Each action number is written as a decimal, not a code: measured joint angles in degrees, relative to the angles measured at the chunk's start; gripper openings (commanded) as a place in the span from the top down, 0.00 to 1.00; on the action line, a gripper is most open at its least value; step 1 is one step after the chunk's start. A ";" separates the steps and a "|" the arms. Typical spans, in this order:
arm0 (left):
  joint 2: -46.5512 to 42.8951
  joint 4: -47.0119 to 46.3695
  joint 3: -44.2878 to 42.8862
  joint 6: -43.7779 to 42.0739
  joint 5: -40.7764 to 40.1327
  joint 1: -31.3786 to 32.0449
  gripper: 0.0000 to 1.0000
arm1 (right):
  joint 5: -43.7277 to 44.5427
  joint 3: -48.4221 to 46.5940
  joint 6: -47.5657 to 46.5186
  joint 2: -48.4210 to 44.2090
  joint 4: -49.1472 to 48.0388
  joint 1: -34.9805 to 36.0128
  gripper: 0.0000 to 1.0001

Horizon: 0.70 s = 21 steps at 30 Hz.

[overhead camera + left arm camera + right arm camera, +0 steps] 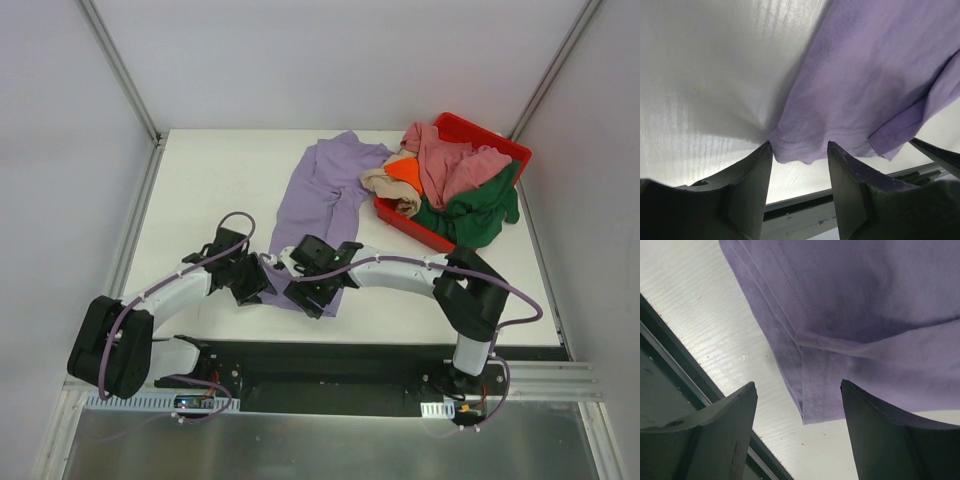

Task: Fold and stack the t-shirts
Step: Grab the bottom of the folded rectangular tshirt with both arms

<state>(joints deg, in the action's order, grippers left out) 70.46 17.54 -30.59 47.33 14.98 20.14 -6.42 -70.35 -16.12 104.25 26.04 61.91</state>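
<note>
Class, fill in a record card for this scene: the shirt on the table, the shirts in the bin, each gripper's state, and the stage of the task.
on table: lavender t-shirt, lying on the white table with its sides folded in
in red bin: pink t-shirt, green t-shirt, orange t-shirt, beige t-shirt, heaped; green and beige hang over the rim
left gripper: open, near-left hem corner of the lavender t-shirt between its fingers
right gripper: open, at the near-right hem corner
task stage: lavender t-shirt partly folded, nothing stacked yet
</note>
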 measured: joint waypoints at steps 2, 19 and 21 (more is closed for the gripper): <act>0.63 -0.85 0.00 0.00 0.24 0.00 0.59 | 0.22 0.20 0.00 0.00 -0.02 0.17 0.31; 2.75 -4.81 1.36 0.44 1.46 0.00 1.00 | 9.60 4.63 0.39 -0.22 -0.50 4.85 0.72; 1.42 -5.11 2.32 0.98 1.44 -0.02 1.00 | 10.67 4.70 0.46 -0.22 -0.57 5.60 0.83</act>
<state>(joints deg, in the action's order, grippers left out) 71.88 12.43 -28.27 48.31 16.43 20.12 4.25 -65.65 -15.66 104.03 25.47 67.51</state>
